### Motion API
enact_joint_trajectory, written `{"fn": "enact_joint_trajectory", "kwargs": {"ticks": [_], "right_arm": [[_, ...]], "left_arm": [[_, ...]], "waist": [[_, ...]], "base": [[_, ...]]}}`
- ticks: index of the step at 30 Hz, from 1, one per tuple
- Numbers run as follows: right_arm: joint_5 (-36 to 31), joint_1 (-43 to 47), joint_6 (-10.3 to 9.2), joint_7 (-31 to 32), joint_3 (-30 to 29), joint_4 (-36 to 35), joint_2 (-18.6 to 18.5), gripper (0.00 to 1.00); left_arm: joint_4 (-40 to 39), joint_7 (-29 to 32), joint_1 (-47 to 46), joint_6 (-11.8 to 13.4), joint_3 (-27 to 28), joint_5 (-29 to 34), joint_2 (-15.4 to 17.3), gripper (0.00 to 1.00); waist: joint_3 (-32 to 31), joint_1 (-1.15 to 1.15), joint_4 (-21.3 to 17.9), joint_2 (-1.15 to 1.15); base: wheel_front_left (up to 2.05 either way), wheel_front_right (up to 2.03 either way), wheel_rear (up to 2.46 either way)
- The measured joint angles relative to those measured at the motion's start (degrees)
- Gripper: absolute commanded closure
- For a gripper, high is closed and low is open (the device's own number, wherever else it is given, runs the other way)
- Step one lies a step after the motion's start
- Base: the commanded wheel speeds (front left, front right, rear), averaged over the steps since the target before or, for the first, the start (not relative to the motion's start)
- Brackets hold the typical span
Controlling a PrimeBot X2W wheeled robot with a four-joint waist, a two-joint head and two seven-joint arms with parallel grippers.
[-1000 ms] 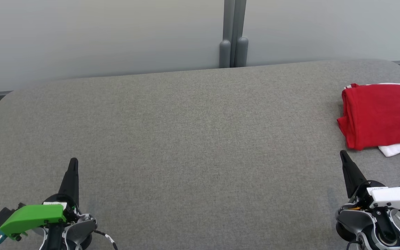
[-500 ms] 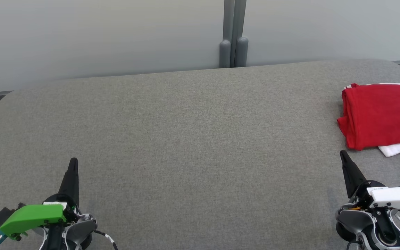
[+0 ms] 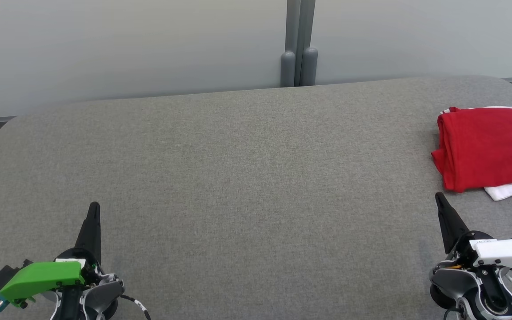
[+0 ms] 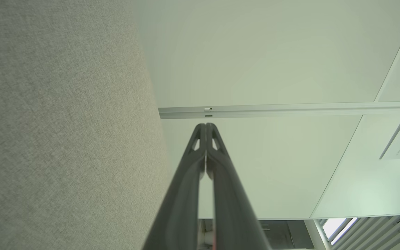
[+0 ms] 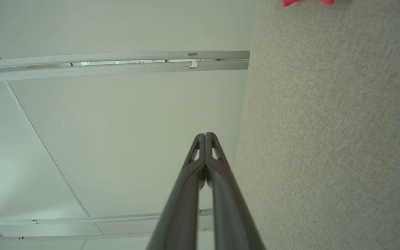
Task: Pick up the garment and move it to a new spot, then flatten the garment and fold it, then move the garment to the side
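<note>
- The garment, red, lies folded at the table's far right edge, partly cut off by the head view's border. It rests on a white cloth that pokes out beneath its near and far edges.
- Over the last second nothing about it has changed: same place, same fold lines, same outline. The camera has not shifted either.
- My reading is that the garment is already folded and set aside, so the task looks finished or nearly so. No step seems to be under way. It could also be a pause before a fresh start, and the pictures do not settle which.
- A sliver of red shows at the top of the right wrist view, well away from that arm's fingers.
- The table, covered in grey fabric, is bare across its middle and left.
- The right gripper is the nearer one, low at the right and just short of the garment's near edge, not touching it. Its fingers are pressed together with nothing between them, as its wrist view confirms.
- The left gripper sits low at the left, well apart from the garment, and has not moved. Its fingers are likewise pressed together and empty.
- Both arms hold a mirrored rest pose, fingers pointing across the table toward the wall.
</note>
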Motion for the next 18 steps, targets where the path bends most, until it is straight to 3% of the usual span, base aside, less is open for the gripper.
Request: {"fn": "enact_joint_trajectory", "kwargs": {"ticks": [18], "right_arm": [[0.0,0.0,0.0,0.0,0.0,0.0,0.0,1.0]], "left_arm": [[0.0,0.0,0.0,0.0,0.0,0.0,0.0,1.0]], "waist": [[0.0,0.0,0.0,0.0]], "base": [[0.0,0.0,0.0]]}}
